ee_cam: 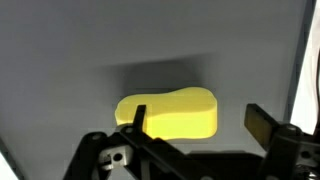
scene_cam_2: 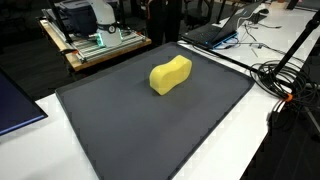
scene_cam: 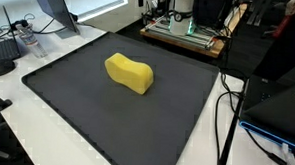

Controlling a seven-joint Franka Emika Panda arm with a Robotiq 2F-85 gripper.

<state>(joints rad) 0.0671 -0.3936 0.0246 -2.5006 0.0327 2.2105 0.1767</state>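
A: Wrist view: gripper (ee_cam: 200,122) is seen with fingers (ee_cam: 262,124) spread wide and nothing clamped. The yellow sponge (ee_cam: 170,114) is framed between and beyond them; there is no contact.

B: The gripper is partly shown at the top edge of the exterior views too. In both exterior views the sponge (scene_cam: 129,73) is seen lying flat near the middle of the black mat (scene_cam: 76,114), slightly toward the far edge of the tabletop (scene_cam: 49,43).
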